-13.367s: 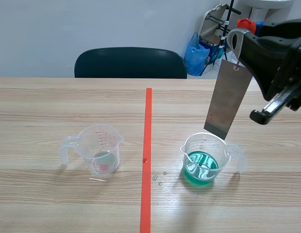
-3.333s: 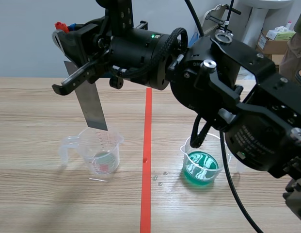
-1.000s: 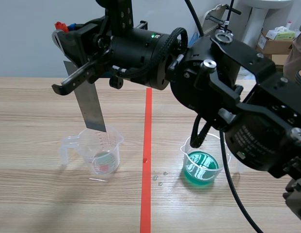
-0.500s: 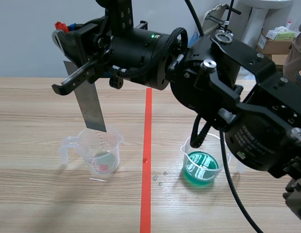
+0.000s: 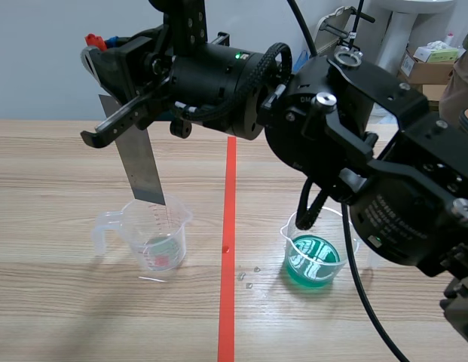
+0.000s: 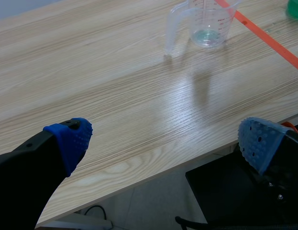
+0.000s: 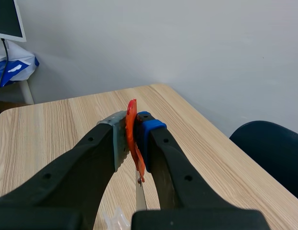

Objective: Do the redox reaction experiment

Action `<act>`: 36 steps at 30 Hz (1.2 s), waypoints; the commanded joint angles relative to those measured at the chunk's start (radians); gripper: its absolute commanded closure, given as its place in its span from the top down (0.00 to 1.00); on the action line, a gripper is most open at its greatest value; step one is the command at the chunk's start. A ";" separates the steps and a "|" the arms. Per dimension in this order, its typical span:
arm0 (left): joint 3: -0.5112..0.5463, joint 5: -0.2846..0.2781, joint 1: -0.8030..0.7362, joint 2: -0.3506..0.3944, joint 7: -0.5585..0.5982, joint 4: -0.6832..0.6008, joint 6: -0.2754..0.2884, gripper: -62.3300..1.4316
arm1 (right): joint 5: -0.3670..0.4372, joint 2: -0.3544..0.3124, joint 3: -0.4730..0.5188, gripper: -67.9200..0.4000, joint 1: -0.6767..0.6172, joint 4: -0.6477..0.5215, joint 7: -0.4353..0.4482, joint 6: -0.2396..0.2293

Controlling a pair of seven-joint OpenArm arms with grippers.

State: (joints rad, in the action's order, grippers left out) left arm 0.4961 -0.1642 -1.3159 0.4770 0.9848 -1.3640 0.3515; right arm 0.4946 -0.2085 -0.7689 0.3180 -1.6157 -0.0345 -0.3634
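The right arm reaches across the tape line (image 5: pixel 229 249) from its own side, and the right gripper (image 5: pixel 105 64) is clamped tight on a red tag (image 7: pixel 133 139) at the top of the metal strip (image 5: pixel 142 162). Pinching the tag rather than the metal likely keeps the pads off the wet part and lets the strip hang nearly plumb. Its lower end sits at the mouth of the left beaker (image 5: pixel 154 237), clear of the little liquid at the bottom. I judge it is held there so that it enters, or drips into, that cup and not onto the table (image 5: pixel 60 302). The right beaker (image 5: pixel 316 249), holding green solution, stands across the line, with a few drops (image 5: pixel 249 275) on the wood between the two. The left gripper (image 6: pixel 165 141) waits wide open at the near table edge, holding nothing, well out of the way.
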 commanded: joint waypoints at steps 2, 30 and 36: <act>-0.004 -0.007 -0.001 0.003 0.017 -0.016 0.002 1.00 | 0.007 -0.002 0.002 0.03 0.011 -0.026 0.022 0.000; -0.004 -0.007 -0.001 0.003 0.017 -0.016 0.002 1.00 | -0.197 0.050 -0.046 0.03 0.009 0.278 0.308 -0.002; -0.004 -0.007 -0.001 0.003 0.017 -0.016 0.002 1.00 | -0.318 0.076 -0.046 0.03 0.009 0.364 0.424 -0.005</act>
State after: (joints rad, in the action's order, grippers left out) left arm 0.4961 -0.1642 -1.3159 0.4770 0.9848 -1.3640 0.3515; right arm 0.1715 -0.1413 -0.8211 0.3149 -1.2354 0.3645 -0.3672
